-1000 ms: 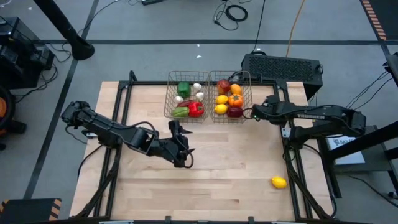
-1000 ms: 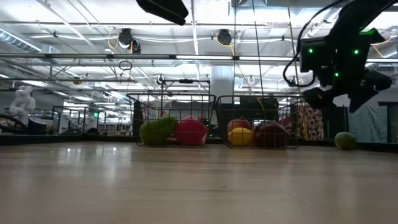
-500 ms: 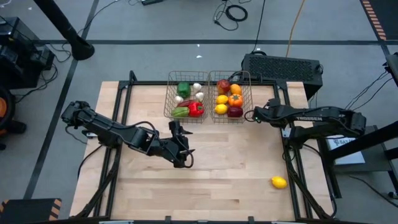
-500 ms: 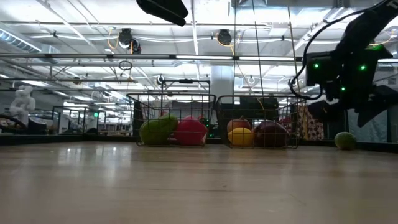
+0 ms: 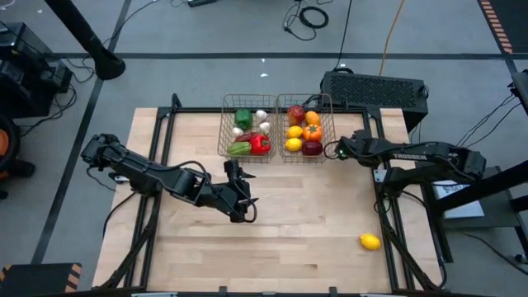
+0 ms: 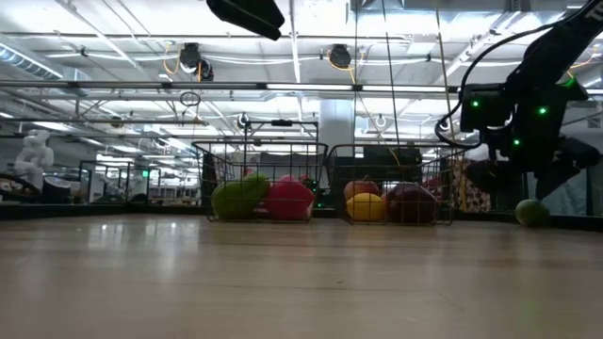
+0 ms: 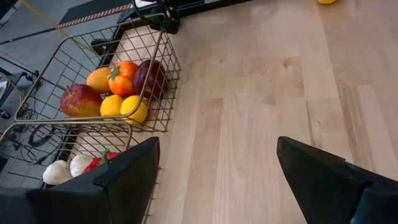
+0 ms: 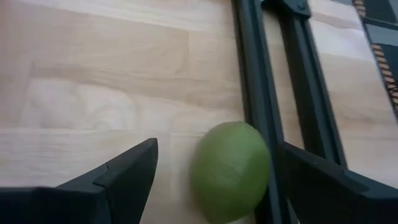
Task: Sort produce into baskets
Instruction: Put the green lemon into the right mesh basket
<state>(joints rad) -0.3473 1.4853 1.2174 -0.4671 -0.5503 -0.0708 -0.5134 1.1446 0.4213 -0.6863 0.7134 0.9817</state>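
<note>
We see the produce mostly sorted into two wire baskets side by side at the far edge of a wooden table (image 5: 313,206). The left basket (image 5: 224,124) holds a green pepper (image 5: 243,118), white garlic (image 5: 262,115) and a red pepper (image 5: 260,145). The right basket (image 5: 330,111), touching it, holds apples, an orange and lemons. Two pieces lie outside the baskets. A yellow lemon (image 5: 370,242) sits well apart from them, near the table's front right edge. A green fruit (image 8: 231,171) rests against a dark frame rail (image 8: 255,93) just beside the right basket.

The right gripper (image 5: 335,152) hovers over that green fruit, jaws wide open and empty. The left gripper (image 5: 237,188) waits in front of the left basket, also open and empty.

We judge the green fruit awkward to take: the rail blocks one side, so a finger may strike it or nudge the round fruit away. We also think a careless approach could knock the basket.
</note>
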